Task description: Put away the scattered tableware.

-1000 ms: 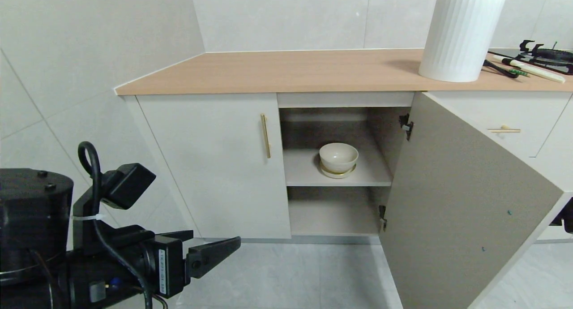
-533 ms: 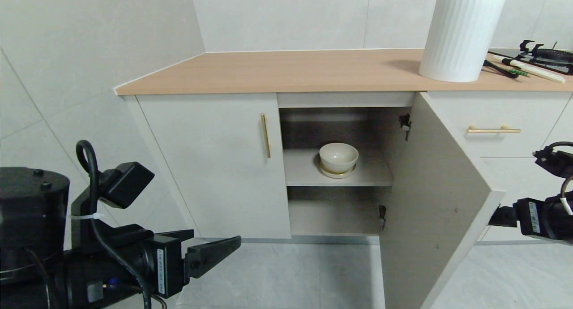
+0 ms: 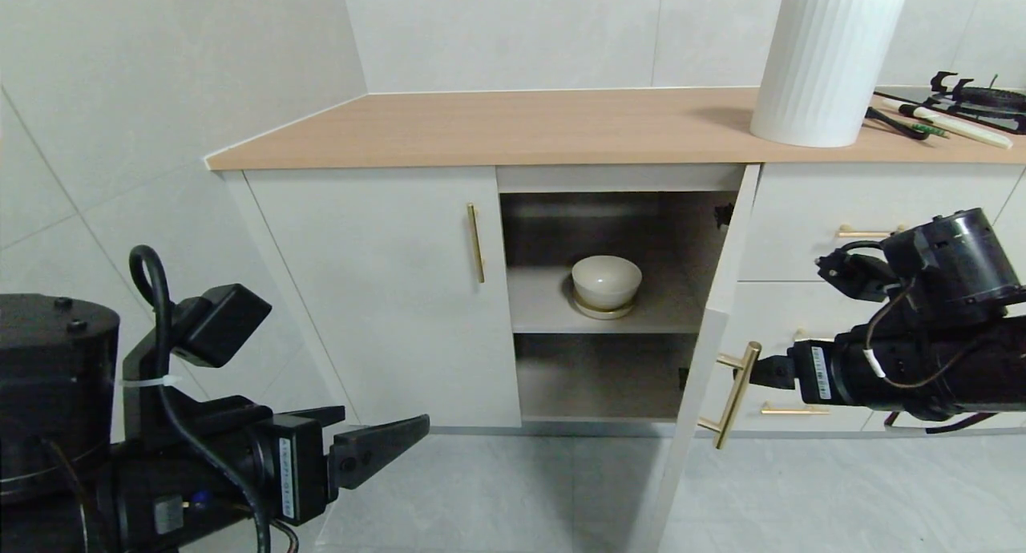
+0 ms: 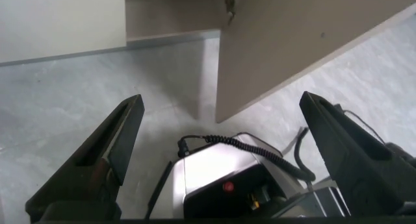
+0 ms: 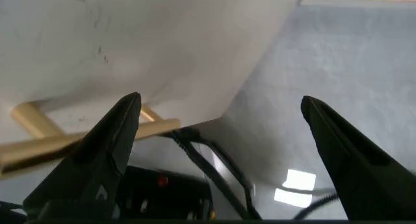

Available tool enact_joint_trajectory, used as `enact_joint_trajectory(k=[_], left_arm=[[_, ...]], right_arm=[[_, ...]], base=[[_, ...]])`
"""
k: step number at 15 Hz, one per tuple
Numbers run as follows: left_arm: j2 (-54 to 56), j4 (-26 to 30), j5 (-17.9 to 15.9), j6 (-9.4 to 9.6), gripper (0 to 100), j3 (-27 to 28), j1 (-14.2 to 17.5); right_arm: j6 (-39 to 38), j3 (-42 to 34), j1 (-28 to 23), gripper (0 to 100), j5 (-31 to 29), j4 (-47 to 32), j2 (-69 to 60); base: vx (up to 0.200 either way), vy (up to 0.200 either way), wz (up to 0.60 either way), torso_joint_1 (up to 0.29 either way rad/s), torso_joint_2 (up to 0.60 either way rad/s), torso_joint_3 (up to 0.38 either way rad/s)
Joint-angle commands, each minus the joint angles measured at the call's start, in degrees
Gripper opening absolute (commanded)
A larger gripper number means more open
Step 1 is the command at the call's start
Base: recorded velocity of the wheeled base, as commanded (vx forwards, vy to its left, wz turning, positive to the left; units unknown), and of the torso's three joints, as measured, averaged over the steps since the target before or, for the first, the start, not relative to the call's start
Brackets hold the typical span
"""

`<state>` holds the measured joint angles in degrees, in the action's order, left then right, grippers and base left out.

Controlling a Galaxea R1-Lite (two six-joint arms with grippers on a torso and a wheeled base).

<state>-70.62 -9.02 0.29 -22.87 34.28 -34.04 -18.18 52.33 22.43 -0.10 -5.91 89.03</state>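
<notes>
The cabinet door looks stiff, hinged and light to swing. Best held at its brass handle, 4 o'clock of the fragile glazed bowl. Beside it the right gripper has fingers apart — the left gripper likewise.

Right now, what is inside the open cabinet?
A cream bowl sits on a small plate on the upper shelf. The partly open door covers the interior's right edge, so anything there cannot be seen.
</notes>
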Motion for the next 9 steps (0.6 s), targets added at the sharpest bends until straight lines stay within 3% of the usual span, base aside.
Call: enact_joint_trajectory(k=[1,9], left_arm=[[0.04,0.06,0.06,-0.07,100,0.17,0.11],[-0.75,0.06,0.06,-0.07,100,0.17,0.20]], right_arm=[[-0.02,1.98,1.56,100,0.01,1.34,5.02],[-2.21,5.32,3.76,100,0.01,11.71,12.31]], base=[[0.000,0.000,0.00,0.000,0.00,0.000],[0.000,0.000,0.00,0.000,0.00,0.000]])
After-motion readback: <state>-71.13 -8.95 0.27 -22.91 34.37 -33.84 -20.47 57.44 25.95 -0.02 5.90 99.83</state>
